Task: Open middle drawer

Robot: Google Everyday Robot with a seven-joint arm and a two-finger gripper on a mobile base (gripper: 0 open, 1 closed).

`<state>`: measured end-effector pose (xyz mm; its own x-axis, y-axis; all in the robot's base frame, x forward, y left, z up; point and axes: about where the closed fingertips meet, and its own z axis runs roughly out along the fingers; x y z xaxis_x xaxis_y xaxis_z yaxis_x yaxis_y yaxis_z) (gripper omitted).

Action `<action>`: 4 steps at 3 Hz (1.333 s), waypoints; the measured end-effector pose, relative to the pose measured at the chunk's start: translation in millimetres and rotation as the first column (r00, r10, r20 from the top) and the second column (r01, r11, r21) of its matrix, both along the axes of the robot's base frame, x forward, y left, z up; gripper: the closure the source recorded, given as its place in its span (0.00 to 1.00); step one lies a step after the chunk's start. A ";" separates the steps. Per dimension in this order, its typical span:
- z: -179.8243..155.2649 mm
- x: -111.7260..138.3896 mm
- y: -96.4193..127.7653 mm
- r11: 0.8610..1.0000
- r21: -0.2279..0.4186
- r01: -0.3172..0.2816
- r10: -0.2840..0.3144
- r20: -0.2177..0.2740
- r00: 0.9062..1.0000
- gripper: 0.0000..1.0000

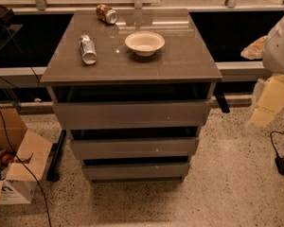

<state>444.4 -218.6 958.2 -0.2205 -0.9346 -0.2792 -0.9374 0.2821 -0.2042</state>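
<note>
The middle drawer [135, 148] is the second of three flat grey-brown fronts on the cabinet, with a dark gap above it. The taller top drawer front [132, 115] is above it and the lowest front [137, 170] below. All three fronts step back slightly toward the floor. My gripper [270, 103] is a pale yellow part hanging off the white arm [281, 44] at the right edge. It is to the right of the cabinet, at about the height of the top drawer, and apart from it.
On the cabinet top [180, 60] lie a white bowl [144, 42], a silver can [88, 49] and a brown can [106, 14]. An open cardboard box [19, 164] stands on the floor at the left. Cables [279, 160] lie at the right.
</note>
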 end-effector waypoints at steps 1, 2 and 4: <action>-34.4 7.1 5.9 0.992 0.124 0.028 -0.026 -0.013 1.000 0.00; -33.9 10.0 8.1 0.991 0.132 0.029 -0.029 -0.003 1.000 0.00; -61.0 27.9 24.5 0.986 0.154 0.068 -0.069 -0.004 0.998 0.00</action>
